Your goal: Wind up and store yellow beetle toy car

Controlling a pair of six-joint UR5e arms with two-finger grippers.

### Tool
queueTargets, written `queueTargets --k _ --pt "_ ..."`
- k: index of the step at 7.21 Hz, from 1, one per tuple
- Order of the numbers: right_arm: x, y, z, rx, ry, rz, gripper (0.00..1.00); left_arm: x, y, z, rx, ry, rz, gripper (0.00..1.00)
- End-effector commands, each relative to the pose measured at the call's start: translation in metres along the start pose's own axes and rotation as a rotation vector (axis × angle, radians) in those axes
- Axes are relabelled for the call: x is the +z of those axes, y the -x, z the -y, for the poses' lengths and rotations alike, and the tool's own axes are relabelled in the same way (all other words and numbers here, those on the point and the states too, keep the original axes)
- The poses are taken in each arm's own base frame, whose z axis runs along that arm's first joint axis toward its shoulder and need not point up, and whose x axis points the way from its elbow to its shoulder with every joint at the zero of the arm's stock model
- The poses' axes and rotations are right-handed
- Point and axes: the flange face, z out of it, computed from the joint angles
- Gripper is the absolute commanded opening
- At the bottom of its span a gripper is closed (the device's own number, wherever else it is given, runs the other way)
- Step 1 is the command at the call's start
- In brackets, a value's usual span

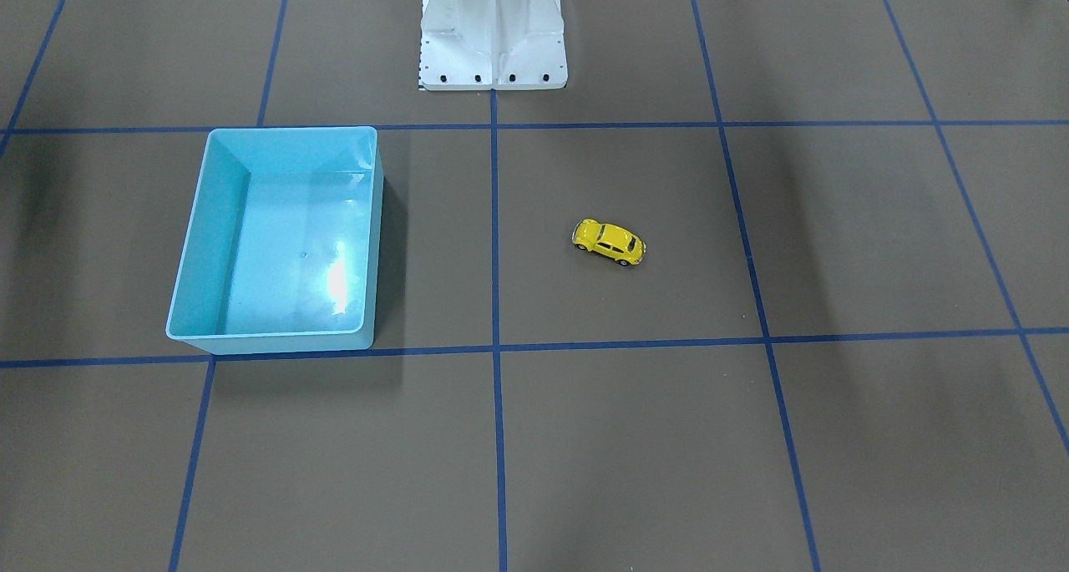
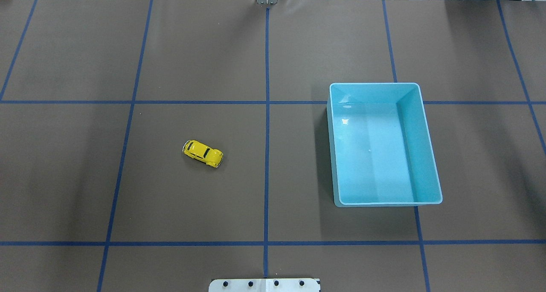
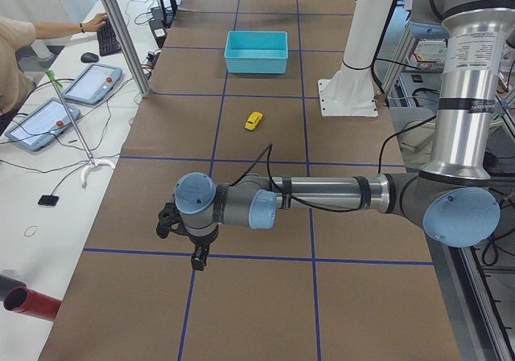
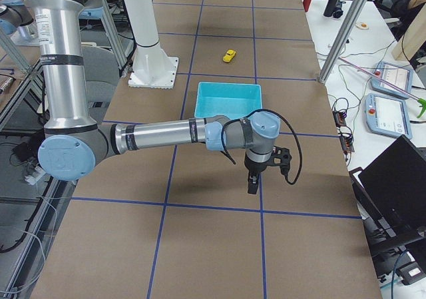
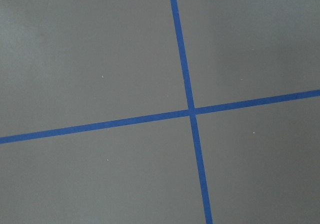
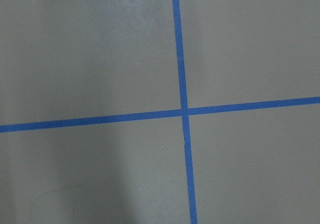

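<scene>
The yellow beetle toy car (image 2: 203, 153) stands on its wheels on the brown table, left of the centre line; it also shows in the front view (image 1: 609, 242), the left side view (image 3: 254, 120) and the right side view (image 4: 229, 56). The empty turquoise bin (image 2: 420, 143) stands to its right, apart from it; it also shows in the front view (image 1: 194, 246). My left gripper (image 3: 199, 258) shows only in the left side view, far from the car. My right gripper (image 4: 253, 183) shows in the right side view, just past the bin (image 4: 228, 99), and at the top edge of the left side view. I cannot tell whether either is open.
Blue tape lines divide the brown table (image 2: 273, 49) into squares. The white robot base (image 1: 493, 29) stands at the table's edge. An operator (image 3: 24, 47) sits at a side desk with tablets (image 3: 92, 84) beyond the table. Both wrist views show only bare table and tape crossings.
</scene>
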Motion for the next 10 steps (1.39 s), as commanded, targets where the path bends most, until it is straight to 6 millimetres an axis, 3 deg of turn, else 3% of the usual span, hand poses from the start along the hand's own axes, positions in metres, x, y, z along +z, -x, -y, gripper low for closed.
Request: queueTargets --k 1,8,9,10 --pt "0.002 -0.002 -0.001 0.004 0.004 -0.002 1.0 0.002 0.002 0.0 -0.016 0.004 0.0 1.0" --pt "0.001 0.0 -0.004 0.003 0.008 0.023 1.0 -0.015 -0.019 0.006 0.052 -0.037 0.004 1.0" --pt "0.001 0.0 -0.004 0.005 0.008 0.023 1.0 -0.019 -0.029 0.008 0.066 -0.04 0.006 1.0" --pt "0.002 -0.001 -0.004 0.006 0.011 0.022 1.0 -0.006 -0.066 0.016 0.136 -0.017 0.005 1.0"
